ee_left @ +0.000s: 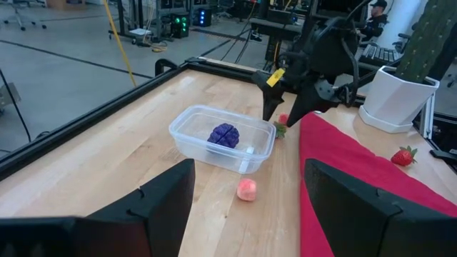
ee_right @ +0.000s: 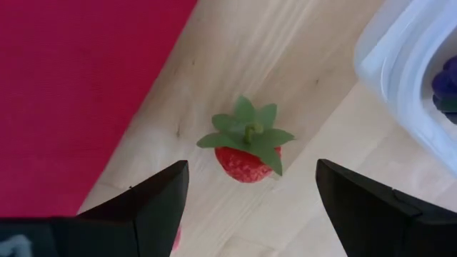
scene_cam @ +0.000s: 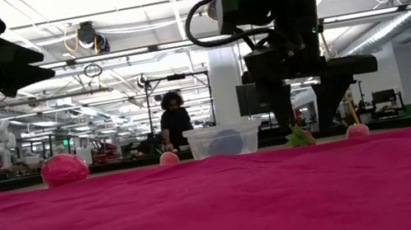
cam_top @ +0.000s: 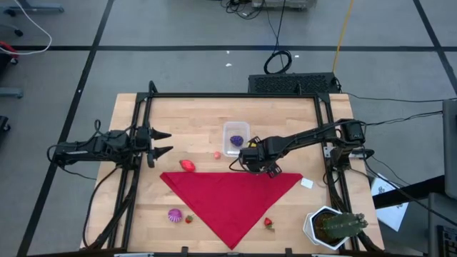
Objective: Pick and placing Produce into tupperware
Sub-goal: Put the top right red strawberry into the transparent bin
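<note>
The clear tupperware (cam_top: 235, 138) sits upright at the table's far centre, holding one purple piece (cam_top: 237, 140). A pink piece (cam_top: 217, 154) and red piece (cam_top: 187, 165) lie left of it. A green-leafed strawberry (ee_right: 248, 148) lies just beside the tub; three more pieces lie near the front.

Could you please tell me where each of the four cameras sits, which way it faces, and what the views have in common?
High view: above the table, looking straight down; both arms show, left end effector open at the left edge, right end effector beside the tupperware.
Low view: at table-top height, looking level across the red cloth into the room; both arms hang in from above.
Left wrist view: looks across the table between its own fingers at the tupperware and the right arm.
Right wrist view: looks down on a strawberry between its open fingers.
Shared: all four show the tupperware.
</note>
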### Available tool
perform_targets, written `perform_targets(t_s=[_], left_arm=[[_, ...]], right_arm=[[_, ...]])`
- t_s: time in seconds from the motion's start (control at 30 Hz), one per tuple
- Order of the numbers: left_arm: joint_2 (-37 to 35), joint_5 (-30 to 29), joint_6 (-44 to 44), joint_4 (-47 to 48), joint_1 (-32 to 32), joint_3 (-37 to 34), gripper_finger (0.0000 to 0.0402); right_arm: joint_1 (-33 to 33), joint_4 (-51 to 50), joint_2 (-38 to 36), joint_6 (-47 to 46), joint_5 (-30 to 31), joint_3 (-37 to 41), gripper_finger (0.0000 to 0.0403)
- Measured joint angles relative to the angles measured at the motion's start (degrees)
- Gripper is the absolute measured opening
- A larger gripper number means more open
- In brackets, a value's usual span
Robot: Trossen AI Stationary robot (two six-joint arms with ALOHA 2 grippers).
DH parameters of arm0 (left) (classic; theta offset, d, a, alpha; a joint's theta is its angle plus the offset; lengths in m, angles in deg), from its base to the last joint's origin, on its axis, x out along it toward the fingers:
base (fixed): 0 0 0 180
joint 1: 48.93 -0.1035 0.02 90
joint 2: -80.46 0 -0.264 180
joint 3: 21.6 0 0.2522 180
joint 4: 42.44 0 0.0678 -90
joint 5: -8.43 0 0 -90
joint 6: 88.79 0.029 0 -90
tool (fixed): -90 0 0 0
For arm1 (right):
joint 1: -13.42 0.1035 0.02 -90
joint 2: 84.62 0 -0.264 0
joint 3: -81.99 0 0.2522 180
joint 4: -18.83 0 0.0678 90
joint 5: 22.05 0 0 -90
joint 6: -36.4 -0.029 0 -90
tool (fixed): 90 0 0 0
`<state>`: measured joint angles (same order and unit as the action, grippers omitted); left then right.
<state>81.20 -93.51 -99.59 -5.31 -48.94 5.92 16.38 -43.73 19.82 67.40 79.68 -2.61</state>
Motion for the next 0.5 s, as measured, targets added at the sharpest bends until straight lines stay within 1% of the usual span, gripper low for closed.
perform_targets(t_s=[0.3,0.5], left_arm=[[0.0,0.0,0.0,0.0,0.0,0.0,0.0271],[0.0,0.0,0.0,0.0,0.0,0.0,0.0271]], right_arm=[[-0.1,3.5,0.0,-0.1,0.0,1.5,0.0297],[-0.1,3.6,0.0,-0.7,0.0,1.6,0.0297]])
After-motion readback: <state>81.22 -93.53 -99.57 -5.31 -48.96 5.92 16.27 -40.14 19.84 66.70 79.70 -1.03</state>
